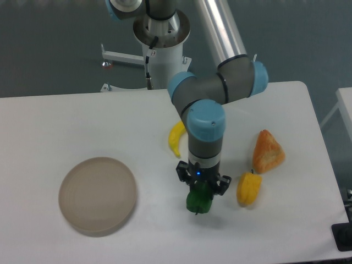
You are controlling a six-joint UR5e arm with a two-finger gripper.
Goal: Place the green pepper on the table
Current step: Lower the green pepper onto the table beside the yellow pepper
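Your claw [201,188] has bare tabletop [154,231] below and left. Yellow pepper [248,188] crowds its right, banana [175,139] sits behind, plate [97,195] lies well left.

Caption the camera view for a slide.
Gripper holds green pepper over the table, left of the yellow pepper.

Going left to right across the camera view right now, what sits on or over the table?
Round beige plate → banana → green pepper held in the gripper → yellow pepper → orange wedge-shaped item.
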